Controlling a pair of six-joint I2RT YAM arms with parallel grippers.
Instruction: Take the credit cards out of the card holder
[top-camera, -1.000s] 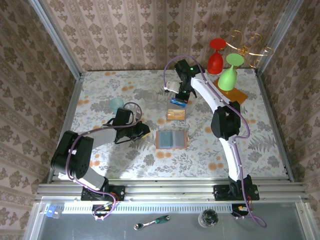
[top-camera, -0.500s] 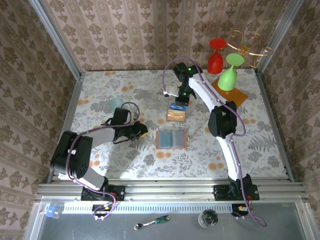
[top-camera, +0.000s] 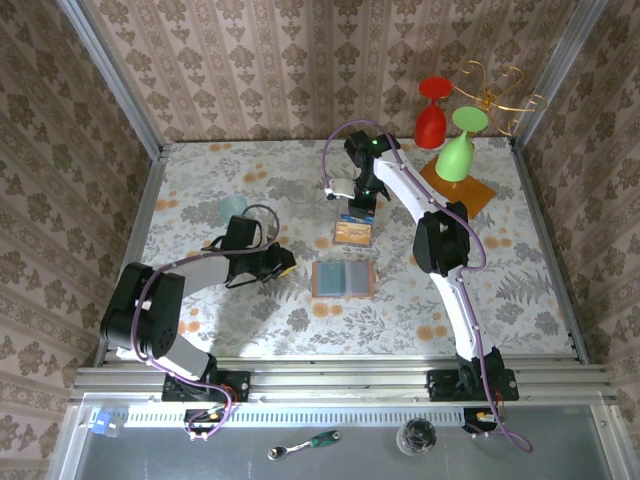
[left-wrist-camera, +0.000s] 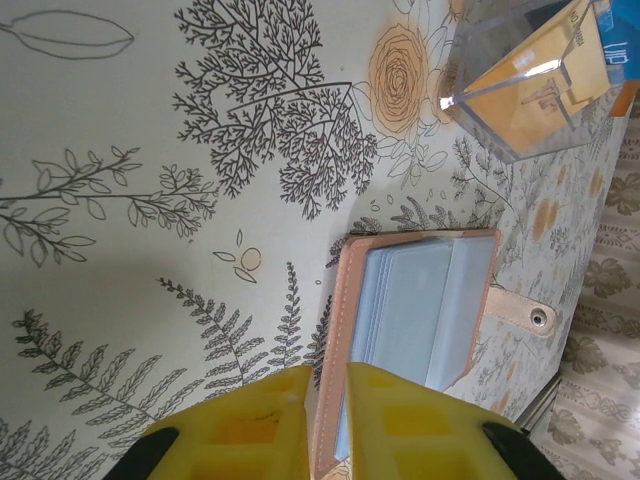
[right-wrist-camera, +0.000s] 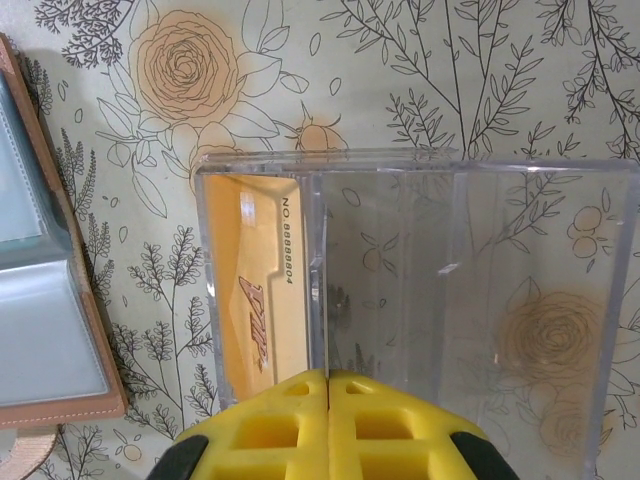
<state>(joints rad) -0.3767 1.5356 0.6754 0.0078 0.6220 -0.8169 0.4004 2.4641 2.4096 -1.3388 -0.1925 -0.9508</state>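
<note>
Over the clear box, my right gripper has come closer, pinched tight. From above, the blue card sits at its tips, so I think it holds it, ready to drop beside the orange card. That card says "NO 8888804". Nearer me, the card holder lies open on the table and looks empty. My left gripper waits beside it, nearly closed, holding nothing.
</note>
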